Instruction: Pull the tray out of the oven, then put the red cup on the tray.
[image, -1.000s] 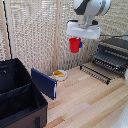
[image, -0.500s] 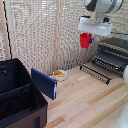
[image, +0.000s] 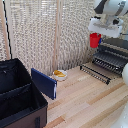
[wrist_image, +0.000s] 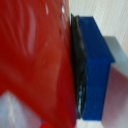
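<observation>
My gripper (image: 95, 35) is shut on the red cup (image: 94, 41) and holds it in the air. The cup hangs just to the exterior view's left of the black oven (image: 120, 46) and a little above the near end of the grey slatted tray (image: 112, 60), which sticks out of the oven's front. In the wrist view the red cup (wrist_image: 35, 60) fills most of the picture, with a blue finger (wrist_image: 97, 75) and its black pad pressed against the cup's side. The other finger is hidden.
A long, low dark barred frame (image: 95, 74) lies on the wooden table in front of the tray. A white bowl with yellow contents (image: 59, 75) sits by the curtain. A large black open case (image: 17, 95) with a blue panel (image: 44, 83) stands at the exterior view's left.
The gripper has carried the red cup steadily toward the exterior view's right, closer to the oven and tray. Nothing else has moved.
</observation>
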